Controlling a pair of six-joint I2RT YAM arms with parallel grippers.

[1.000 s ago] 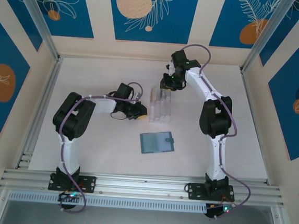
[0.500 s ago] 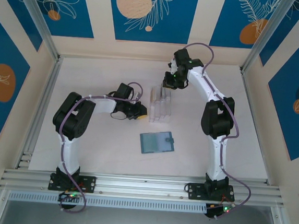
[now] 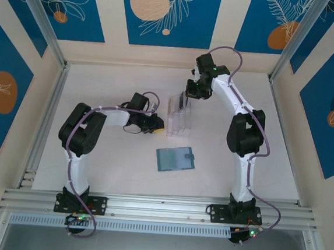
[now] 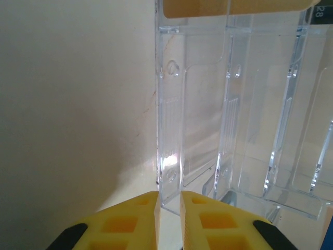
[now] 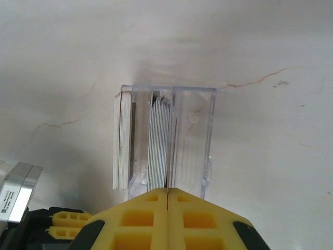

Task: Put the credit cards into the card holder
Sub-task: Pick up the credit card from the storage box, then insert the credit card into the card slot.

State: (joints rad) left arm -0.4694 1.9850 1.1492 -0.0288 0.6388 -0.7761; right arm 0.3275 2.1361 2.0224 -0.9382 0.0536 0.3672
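- The clear rack [image 3: 179, 119] stands near the middle of the pale desk [image 3: 110, 172]. It is a see-through acrylic piece with several upright slots, and every place below is given from it.
- The left hand [image 3: 159, 124] is at the rack's left side. In the left wrist view its yellow fingers [image 4: 125, 221] are clamped on one upright clear wall of the rack, one finger on each face of that wall.
- The rest of the rack's slots run off to the right of that gripped wall, see-through and catching the light.
- The right hand [image 3: 187, 98] hangs over the far end of the rack, pointing down at it.
- In the right wrist view its two yellow fingers [image 5: 140, 219] are pressed together with only a thin seam between them. The seam lines up with the edge of a card stack, but I cannot tell whether a card is pinched there.
- The credit cards [image 5: 158, 140] stand on edge inside the rack, packed into two stacks in neighbouring slots. One stack sits at the outer left wall in that view and the other is nearer the middle; the slot to their right looks clear.
- The card holder [image 3: 175, 159] lies flat on the desk on the near side of the rack, apart from it and touched by neither hand. It is a slate-teal rectangle with a small tab on its right edge.
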